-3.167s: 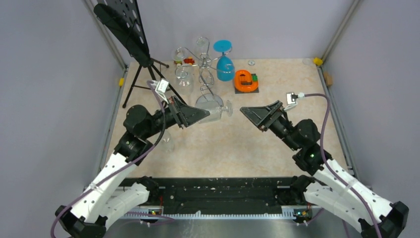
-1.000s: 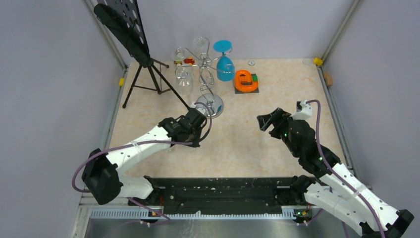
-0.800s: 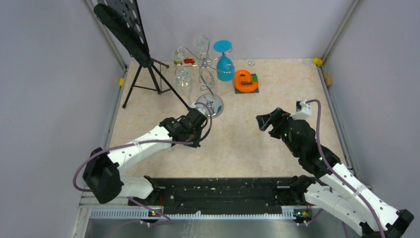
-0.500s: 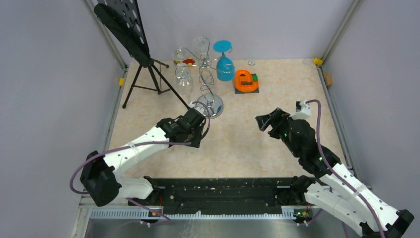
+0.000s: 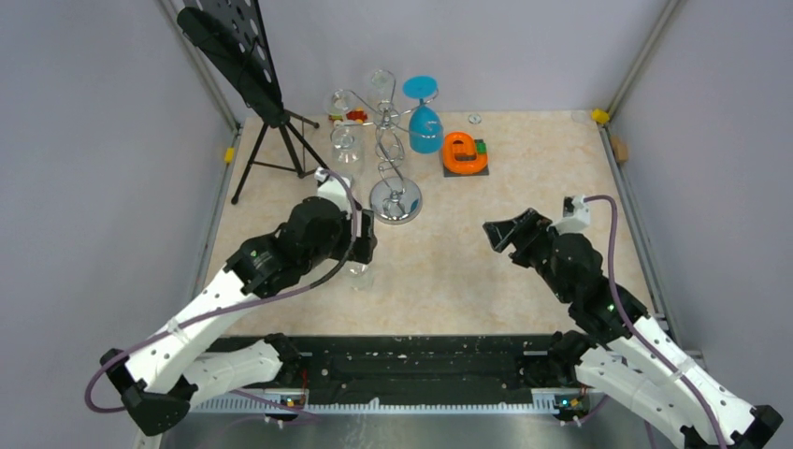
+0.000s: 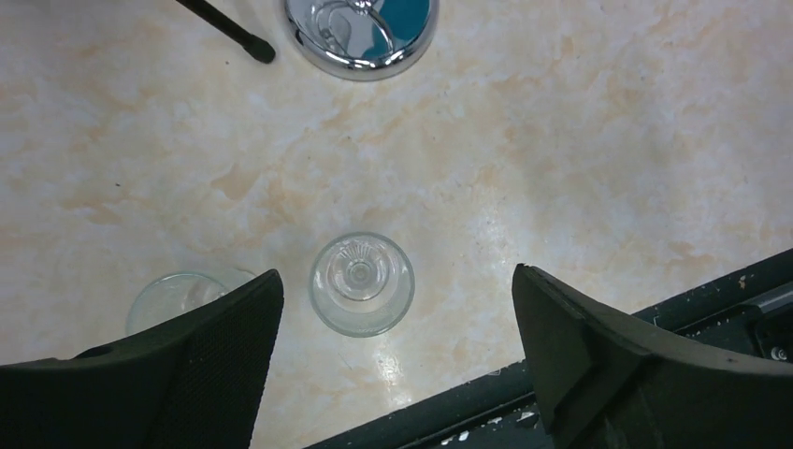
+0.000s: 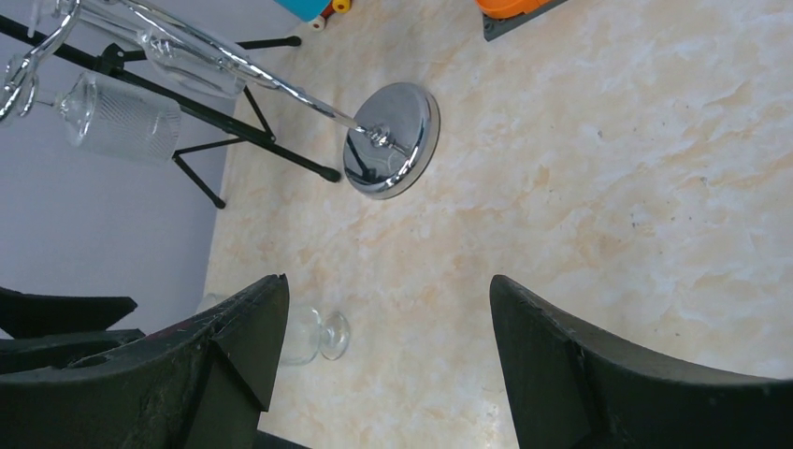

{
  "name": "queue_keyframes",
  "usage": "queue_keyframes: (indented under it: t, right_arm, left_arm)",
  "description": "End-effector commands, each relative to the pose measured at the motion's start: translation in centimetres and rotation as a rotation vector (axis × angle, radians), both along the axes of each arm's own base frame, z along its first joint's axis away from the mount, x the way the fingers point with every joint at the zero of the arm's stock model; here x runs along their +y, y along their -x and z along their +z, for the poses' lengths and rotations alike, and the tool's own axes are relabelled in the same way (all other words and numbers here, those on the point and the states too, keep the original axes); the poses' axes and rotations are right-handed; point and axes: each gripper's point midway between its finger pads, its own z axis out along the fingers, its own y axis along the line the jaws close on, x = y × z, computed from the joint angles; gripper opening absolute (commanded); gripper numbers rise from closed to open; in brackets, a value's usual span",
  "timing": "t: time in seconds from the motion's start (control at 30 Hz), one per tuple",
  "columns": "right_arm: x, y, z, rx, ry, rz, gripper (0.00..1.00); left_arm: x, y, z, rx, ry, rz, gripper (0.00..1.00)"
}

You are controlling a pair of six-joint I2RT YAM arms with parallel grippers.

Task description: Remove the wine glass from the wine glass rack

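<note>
Since half a second earlier, the left tool [image 6: 395, 281] has lifted away with its fingers spread and empty. This leaves the wine glass [image 6: 362, 283] standing upright on the worktop [image 6: 580, 140] at lower centre of the left wrist view, apart from the wine glass rack [image 5: 396, 200], so removal appears complete. That glass and a second clear glass [image 6: 173, 297] beside it are empty, and the right tool [image 7: 388, 285] is spread, holding nothing.
</note>
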Motion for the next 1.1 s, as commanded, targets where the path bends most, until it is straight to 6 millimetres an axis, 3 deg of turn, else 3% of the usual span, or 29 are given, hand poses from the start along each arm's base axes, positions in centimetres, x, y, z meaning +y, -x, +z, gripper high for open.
queue_keyframes:
  t: [0.0, 0.27, 0.43, 0.5, 0.6, 0.67, 0.87, 1.07]
  right_arm:
    - [0.3, 0.1, 1.3, -0.029, -0.069, 0.007, 0.8]
    - [2.1, 0.4, 1.9, 0.002, -0.155, 0.071, 0.79]
    - [3.5, 0.6, 3.1, -0.004, -0.268, 0.116, 0.77]
    - [3.8, 0.5, 3.3, 0.001, -0.297, 0.117, 0.77]
    - [4.1, 0.4, 3.5, 0.005, -0.31, 0.122, 0.76]
    - [4.3, 0.3, 3.7, 0.007, -0.309, 0.127, 0.76]
    - [4.2, -0.1, 3.0, 0.024, -0.325, 0.103, 0.75]
    - [4.3, 0.2, 4.2, 0.019, -0.364, 0.109, 0.73]
  left_arm:
    - [1.5, -1.0, 5.5, -0.191, 0.073, 0.061, 0.96]
    - [1.9, -1.8, 17.6, -0.345, 0.469, 0.238, 0.99]
    - [4.2, -3.5, 21.6, -0.425, 0.572, 0.357, 0.99]
    - [3.9, -4.3, 22.0, -0.404, 0.628, 0.325, 0.99]
    - [3.1, -6.0, 20.8, -0.324, 0.705, 0.278, 0.98]
    - [2.6, -6.8, 20.1, -0.291, 0.739, 0.249, 0.94]
    - [2.6, -9.0, 18.7, -0.251, 0.801, 0.255, 0.67]
    - [2.3, -10.2, 18.1, -0.226, 0.825, 0.251, 0.64]
